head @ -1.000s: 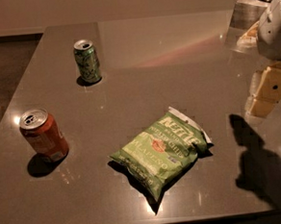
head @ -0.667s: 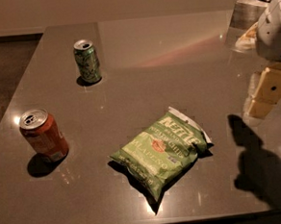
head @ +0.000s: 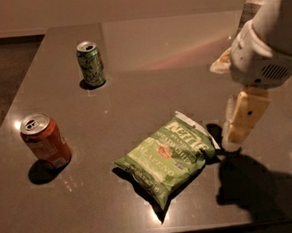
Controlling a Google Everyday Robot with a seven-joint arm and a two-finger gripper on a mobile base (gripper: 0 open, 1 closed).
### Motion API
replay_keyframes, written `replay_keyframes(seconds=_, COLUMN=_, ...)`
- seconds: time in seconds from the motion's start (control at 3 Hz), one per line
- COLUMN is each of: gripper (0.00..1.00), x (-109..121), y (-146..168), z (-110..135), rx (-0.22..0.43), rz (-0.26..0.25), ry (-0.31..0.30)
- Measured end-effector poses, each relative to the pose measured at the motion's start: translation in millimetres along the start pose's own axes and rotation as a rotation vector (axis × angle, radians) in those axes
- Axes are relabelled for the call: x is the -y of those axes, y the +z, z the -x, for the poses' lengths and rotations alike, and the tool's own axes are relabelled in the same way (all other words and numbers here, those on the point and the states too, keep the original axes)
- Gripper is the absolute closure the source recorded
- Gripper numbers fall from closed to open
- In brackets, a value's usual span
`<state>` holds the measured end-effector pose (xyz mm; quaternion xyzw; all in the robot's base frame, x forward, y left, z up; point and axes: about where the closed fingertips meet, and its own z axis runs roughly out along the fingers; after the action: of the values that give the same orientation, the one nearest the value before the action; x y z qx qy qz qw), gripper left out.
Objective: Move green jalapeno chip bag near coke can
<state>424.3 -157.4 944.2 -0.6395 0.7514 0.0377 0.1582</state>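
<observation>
**Gripper beside the chip bag, coke can well apart**

The green jalapeno chip bag [head: 169, 159] lies flat on the dark desk [head: 149, 88], label up, a little toward 5 o'clock from the desk's middle. Its white torn-looking top edge points to about 1 o'clock and its bottom corner to 7 o'clock.

The coke can [head: 45, 140] stands upright at the bag's 9 o'clock, near the desk's left edge and well apart from the bag, with bare desk between them. A green patterned can [head: 90, 63] stands upright farther back, at about 11 o'clock from the bag and 1 o'clock from the coke can.

The gripper [head: 234, 141] hangs at the bag's 3 o'clock, pointing down and slightly tilted, with its tip well above the desk just beside the bag's top edge. It does not touch the bag, and the jaws are wide apart. Above it, the white arm housing [head: 264, 55] fills the upper right.
</observation>
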Motion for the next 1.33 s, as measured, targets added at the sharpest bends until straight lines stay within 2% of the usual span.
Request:
replay_keyframes(seconds=0.33, gripper=0.00, x=-26, y=38, z=42, rx=0.036, rz=0.069, ry=-0.084)
replay_keyframes(seconds=0.67, gripper=0.00, x=-36, y=57, z=63, rx=0.047, rz=0.096, ry=-0.124)
replay_keyframes(seconds=1.0, gripper=0.00, x=-39, y=75, z=80, rx=0.051, rz=0.108, ry=-0.152)
replay_keyframes(seconds=1.33, gripper=0.00, x=-41, y=91, z=82, rx=0.036, rz=0.110, ry=-0.172)
